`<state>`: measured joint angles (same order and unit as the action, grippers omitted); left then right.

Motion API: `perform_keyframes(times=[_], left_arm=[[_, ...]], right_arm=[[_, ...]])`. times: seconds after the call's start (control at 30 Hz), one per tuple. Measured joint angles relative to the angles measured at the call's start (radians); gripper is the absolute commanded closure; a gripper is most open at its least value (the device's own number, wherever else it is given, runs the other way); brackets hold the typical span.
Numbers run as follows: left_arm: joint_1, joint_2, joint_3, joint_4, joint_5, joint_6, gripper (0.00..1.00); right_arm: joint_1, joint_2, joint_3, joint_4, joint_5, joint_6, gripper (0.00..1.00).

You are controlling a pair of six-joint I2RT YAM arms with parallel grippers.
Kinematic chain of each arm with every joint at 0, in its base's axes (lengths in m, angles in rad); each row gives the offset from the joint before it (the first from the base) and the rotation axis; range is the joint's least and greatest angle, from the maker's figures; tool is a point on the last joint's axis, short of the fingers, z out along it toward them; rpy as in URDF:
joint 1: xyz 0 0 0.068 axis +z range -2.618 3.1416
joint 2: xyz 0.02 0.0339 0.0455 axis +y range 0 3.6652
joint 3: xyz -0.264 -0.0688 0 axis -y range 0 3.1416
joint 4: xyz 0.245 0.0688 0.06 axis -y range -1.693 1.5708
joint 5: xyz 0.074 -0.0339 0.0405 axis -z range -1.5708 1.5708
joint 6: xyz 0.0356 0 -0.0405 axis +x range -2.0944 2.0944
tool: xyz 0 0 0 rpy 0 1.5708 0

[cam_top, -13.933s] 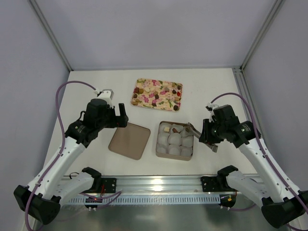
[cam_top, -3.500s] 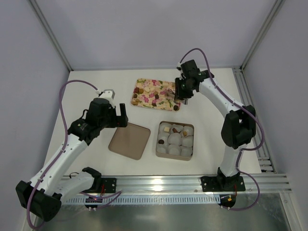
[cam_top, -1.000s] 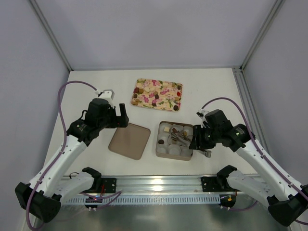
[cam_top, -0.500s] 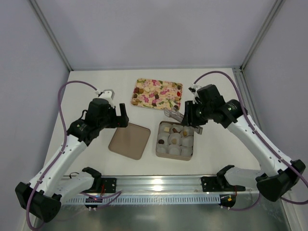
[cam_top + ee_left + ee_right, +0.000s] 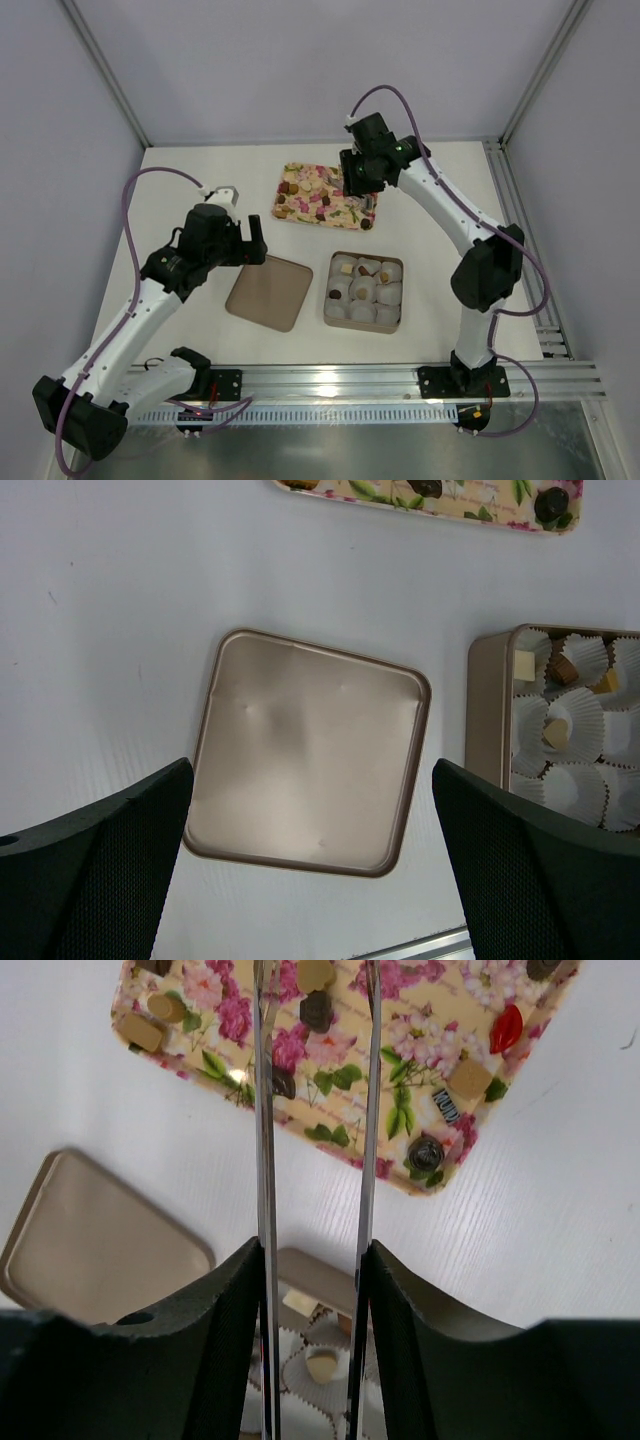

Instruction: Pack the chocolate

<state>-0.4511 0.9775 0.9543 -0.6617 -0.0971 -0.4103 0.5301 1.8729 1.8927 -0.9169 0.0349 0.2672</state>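
Note:
Chocolate pieces (image 5: pixel 318 192), dark brown and tan, lie scattered on the floral tray (image 5: pixel 283 212). Several more sit in white paper cups in the gold box (image 5: pixel 328 290), seen from the left wrist as chocolate in cups (image 5: pixel 563 667). My right gripper (image 5: pixel 363 198) hovers over the tray's right half. Its long metal blades (image 5: pixel 264 1110) stand apart and open, framing a dark heart-shaped piece (image 5: pixel 318 1008) on the tray (image 5: pixel 395 1110) with nothing held. My left gripper (image 5: pixel 315 880) hangs wide open above the box's lid (image 5: pixel 310 750).
The gold lid (image 5: pixel 268 292) lies flat left of the box. A red lip-shaped piece (image 5: pixel 507 1028) and a dark round one (image 5: pixel 425 1152) lie near the tray's edge. Several paper cups (image 5: pixel 375 310) in the box hold nothing. Frame posts rise at the back corners.
My right gripper has lifted out of the gold box and swung back and left over the floral tray, its blades a little wider. The left arm has not moved.

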Motion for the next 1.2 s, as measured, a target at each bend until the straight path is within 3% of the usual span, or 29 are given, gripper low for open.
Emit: perform_keyframes(times=[0.3, 0.97, 1.2], left_arm=[[0.000, 0.003, 0.000, -0.002, -0.008, 0.001, 0.00], [0.000, 0.005, 0.000, -0.002, -0.013, 0.001, 0.00], [0.000, 0.005, 0.000, -0.002, -0.015, 0.001, 0.00]], right_arm=[[-0.001, 0.203, 0.153, -0.029, 0.001, -0.008, 0.53], [0.027, 0.295, 0.187, -0.045, 0.007, -0.023, 0.53], [0.027, 0.309, 0.202, -0.052, 0.016, -0.027, 0.63]])
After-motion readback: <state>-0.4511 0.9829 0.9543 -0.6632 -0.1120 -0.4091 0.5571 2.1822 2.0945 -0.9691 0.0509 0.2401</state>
